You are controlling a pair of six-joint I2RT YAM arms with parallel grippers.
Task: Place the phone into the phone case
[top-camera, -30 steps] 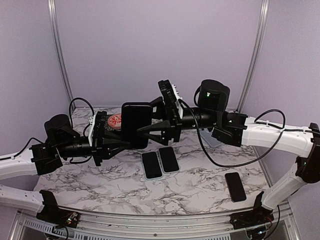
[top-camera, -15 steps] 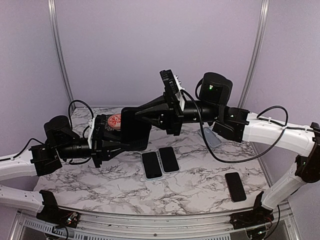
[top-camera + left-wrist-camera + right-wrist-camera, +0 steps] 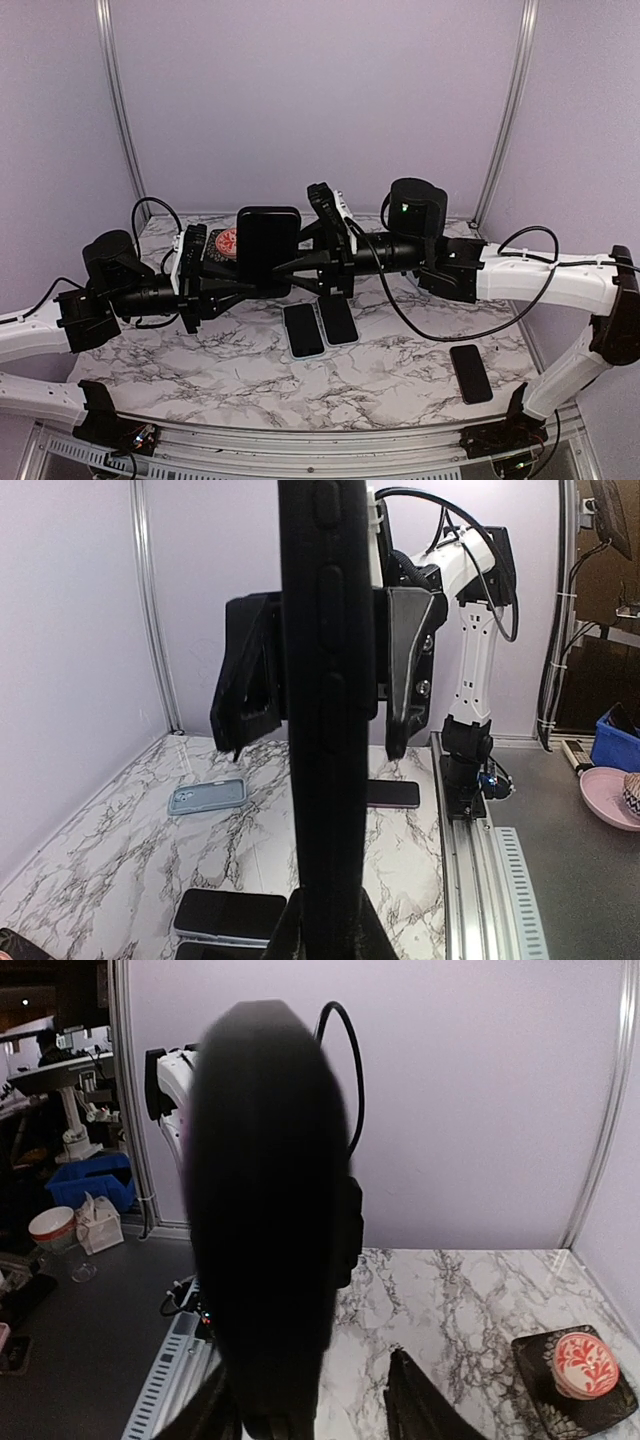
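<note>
My left gripper (image 3: pixel 250 281) is shut on the bottom edge of a black phone-sized slab (image 3: pixel 268 240) and holds it upright above the table. The left wrist view shows it edge-on (image 3: pixel 325 680), with side buttons. I cannot tell if it is a phone, a case, or both. My right gripper (image 3: pixel 287 266) is open and straddles the slab from the right, its fingers (image 3: pixel 408 650) on either side. The slab is left of centre in the right wrist view (image 3: pixel 265 1210), blurred. A grey-blue case (image 3: pixel 207 797) lies on the table, hidden by the right arm in the top view.
Two phones (image 3: pixel 303 330) (image 3: pixel 338 318) lie side by side under the grippers on the marble table (image 3: pixel 200 360). Another black phone (image 3: pixel 470 372) lies at the right front. A red-patterned round thing on a black dish (image 3: pixel 229 240) sits at the back left.
My right gripper rose, then came down and left until its open fingers straddle the slab. My left gripper lifted the slab a little.
</note>
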